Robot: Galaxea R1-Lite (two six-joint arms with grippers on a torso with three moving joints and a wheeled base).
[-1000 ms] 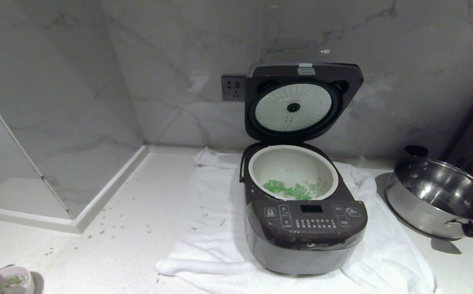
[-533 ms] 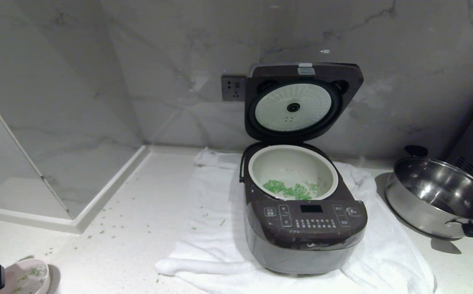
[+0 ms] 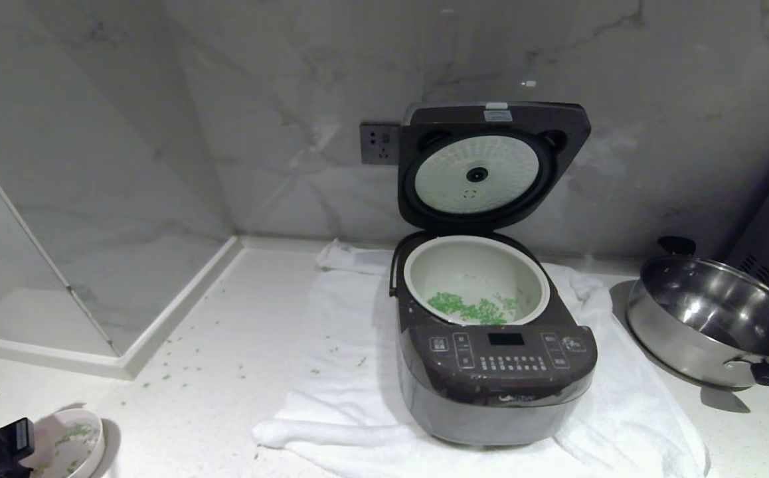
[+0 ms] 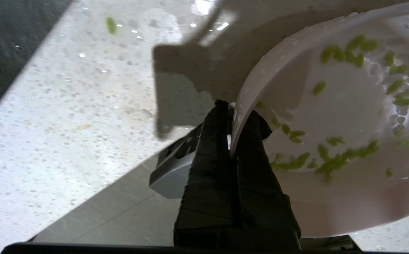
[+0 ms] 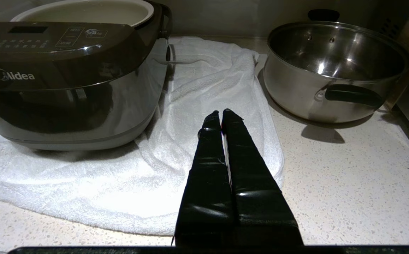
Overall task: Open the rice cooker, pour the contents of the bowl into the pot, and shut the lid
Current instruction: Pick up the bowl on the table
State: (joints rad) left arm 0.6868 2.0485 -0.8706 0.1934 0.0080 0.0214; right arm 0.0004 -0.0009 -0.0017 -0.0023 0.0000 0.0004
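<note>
Left gripper [image 4: 231, 141] is clamped on the near rim of the bowl [image 3: 69, 441], well left of the rice cooker [image 3: 491, 378] on the bench [image 3: 225, 372]. Keep the bowl level until its lip overhangs the pot [image 3: 476, 279], then tip slowly. Right gripper [image 5: 221, 121], fingers together, idles beside the cooker; the lid [image 3: 491, 159] stands upright behind.

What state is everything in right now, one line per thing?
lid: open, standing upright.
pot: seated in the rice cooker, green bits on its bottom.
bowl: clamped by the rim, some contents left inside.
left gripper: shut on the bowl's rim, at the counter's near left edge.
right gripper: shut, empty, over the towel.
steel pan: upright, empty.
</note>
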